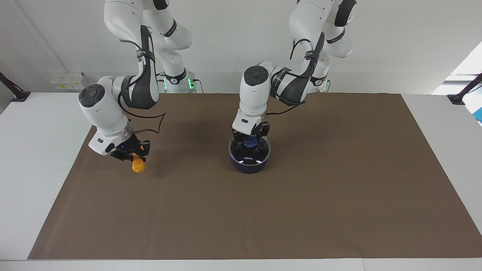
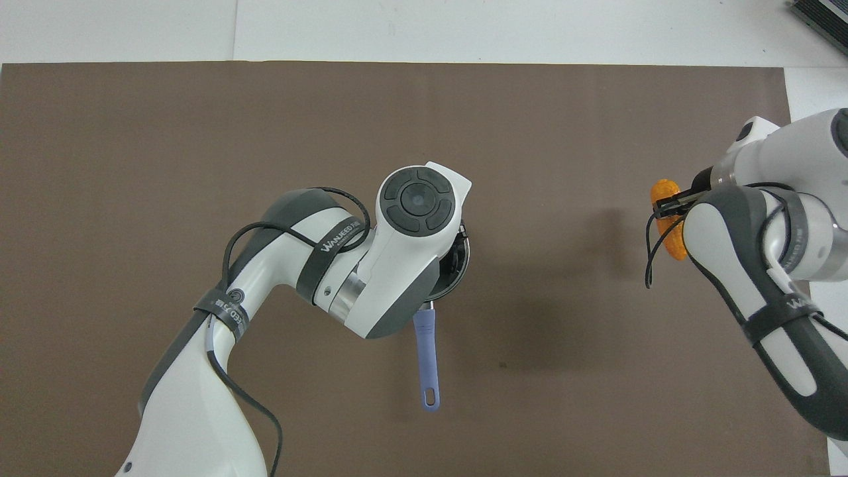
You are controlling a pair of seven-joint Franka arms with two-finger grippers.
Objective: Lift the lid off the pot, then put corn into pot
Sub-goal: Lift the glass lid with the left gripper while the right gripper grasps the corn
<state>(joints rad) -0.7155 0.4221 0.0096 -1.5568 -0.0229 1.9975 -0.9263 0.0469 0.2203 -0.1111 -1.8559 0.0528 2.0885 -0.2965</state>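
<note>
At frame centre, the left gripper clamps the knob of the lid, still seated on the pot, while the right gripper (corn pinched, held level) hovers at middle left.

A: You see the left gripper down on the lid, its fingers closed on the blue knob?

B: Yes. You'll note the lid sits on the pot, about mid-mat.

A: And your right gripper?

B: It's clamped around the middle of the corn, which is held level, clear of the mat, toward the right arm's end of the table. You can see its shadow below.
</note>
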